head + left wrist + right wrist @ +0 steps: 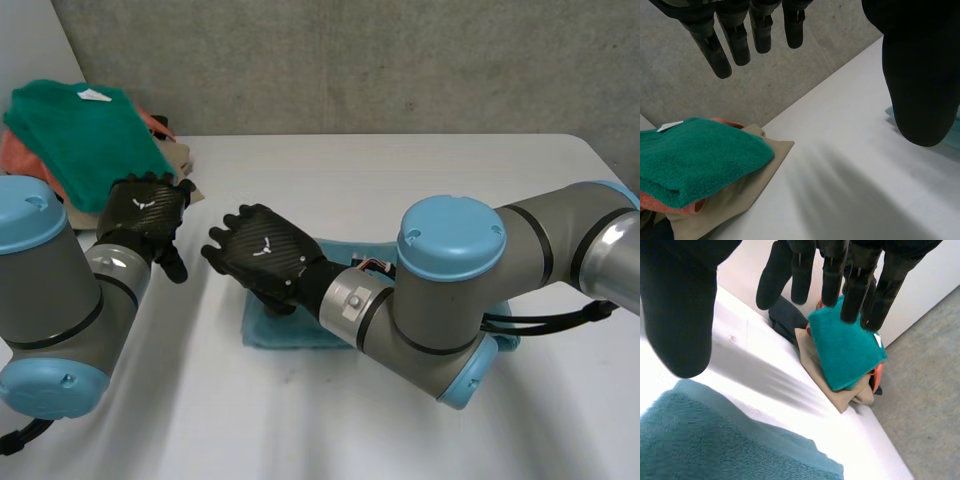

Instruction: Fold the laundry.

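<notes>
Looking down from the head view, a teal towel (285, 335) lies flat on the white table (420, 180) at lower centre, partly under the right arm. The right hand (262, 255) is held over the towel's left end, fingers straight and slightly spread, gripping nothing. The left hand (145, 215) sits at centre left, fingers relaxed and empty, just beside a pile at upper left: a green towel (85, 135) on top, orange cloth (25, 165) and beige cloth (186, 160) beneath.

In the left wrist view, the left hand's fingers (735, 42) hang straight and apart, clear of the table. The pile lies beyond and below the fingertips, untouched. A corner of the teal towel shows beside the thumb.

In the right wrist view, the right hand's fingers (860, 282) are straight and spread, pointing toward the pile. The teal towel lies under the palm, and the fingers are off it. A dark cloth (785, 320) lies beside the pile.

Assessment: the work appears to stand between grasps. The teal towel looks like a neat rectangle. The next move calls either for pinching one of its edges for a further fold, or for the left hand to reach the green towel.
</notes>
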Tool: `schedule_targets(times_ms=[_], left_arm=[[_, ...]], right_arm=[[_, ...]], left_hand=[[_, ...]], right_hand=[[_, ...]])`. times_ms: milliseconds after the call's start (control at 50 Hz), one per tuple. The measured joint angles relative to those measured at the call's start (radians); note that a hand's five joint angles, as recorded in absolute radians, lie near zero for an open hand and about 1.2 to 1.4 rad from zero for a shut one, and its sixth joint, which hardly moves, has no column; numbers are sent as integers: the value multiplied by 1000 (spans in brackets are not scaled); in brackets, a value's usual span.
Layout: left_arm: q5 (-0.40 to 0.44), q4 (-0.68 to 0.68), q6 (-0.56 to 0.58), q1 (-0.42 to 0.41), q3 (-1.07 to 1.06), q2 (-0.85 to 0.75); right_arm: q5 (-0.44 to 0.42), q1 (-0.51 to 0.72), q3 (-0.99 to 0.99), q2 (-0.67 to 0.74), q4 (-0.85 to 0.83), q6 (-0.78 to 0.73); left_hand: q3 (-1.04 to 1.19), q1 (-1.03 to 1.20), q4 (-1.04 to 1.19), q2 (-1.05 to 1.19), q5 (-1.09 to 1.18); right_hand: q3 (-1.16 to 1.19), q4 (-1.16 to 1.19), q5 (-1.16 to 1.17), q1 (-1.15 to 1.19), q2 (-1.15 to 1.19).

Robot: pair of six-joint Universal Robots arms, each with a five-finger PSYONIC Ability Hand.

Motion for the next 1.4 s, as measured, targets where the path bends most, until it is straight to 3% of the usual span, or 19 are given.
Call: schedule_targets(times_ms=[100,180,300,380,500,620,680,700,740,860,1020,1180,1260,1300,1400], left_arm=[[1,-1,-5,-11,0,0],[2,-1,-5,-27,1,0],[5,1,-1,-98,6,-6],[5,2,-1,-141,17,-22],[5,3,-1,-188,43,-67],[4,3,-2,-202,57,-98],[4,3,-2,-201,57,-104],[4,3,-2,-201,56,-105],[4,3,-2,-198,54,-107],[4,3,-3,-195,46,-104],[3,2,-3,-193,41,-89],[1,2,-3,-181,42,-62],[-1,2,-4,-170,41,-46],[-3,2,-5,-149,39,-29],[-6,1,-16,-118,40,-9]], right_arm=[[41,-37,13,-30,52,23],[93,-79,29,-62,103,28],[189,-217,152,-148,186,50],[199,-340,276,-217,195,55],[140,-522,446,-278,172,45],[60,-645,544,-284,135,29],[42,-674,564,-282,107,23],[36,-687,572,-280,89,21],[34,-704,578,-275,59,16],[60,-714,566,-276,36,-21],[140,-689,528,-311,65,-188],[209,-401,375,-334,95,-347],[194,-261,308,-316,97,-383],[140,-133,255,-264,97,-413],[46,-3,202,-167,96,-432]], left_hand=[[0,0,0,0,0],[0,0,0,0,0],[0,0,0,0,0],[0,0,0,0,0],[0,0,0,0,0],[0,0,0,0,0],[0,0,0,0,0],[0,0,0,0,0],[0,0,0,0,0],[0,0,0,0,0],[0,0,0,0,0],[0,0,0,0,0],[0,0,0,0,0],[0,0,0,0,0],[0,0,0,0,0]], right_hand=[[-187,-170,-156,-152,-177],[-191,-171,-157,-154,-184],[-180,-167,-154,-150,-178],[-151,-158,-141,-149,-155],[65,63,52,45,54],[146,142,122,115,144],[334,330,308,281,332],[572,554,528,451,571],[749,752,714,601,752],[778,785,736,607,772],[778,788,736,607,772],[778,788,756,607,772],[778,788,756,607,772],[778,788,756,607,772],[778,788,756,607,772]])
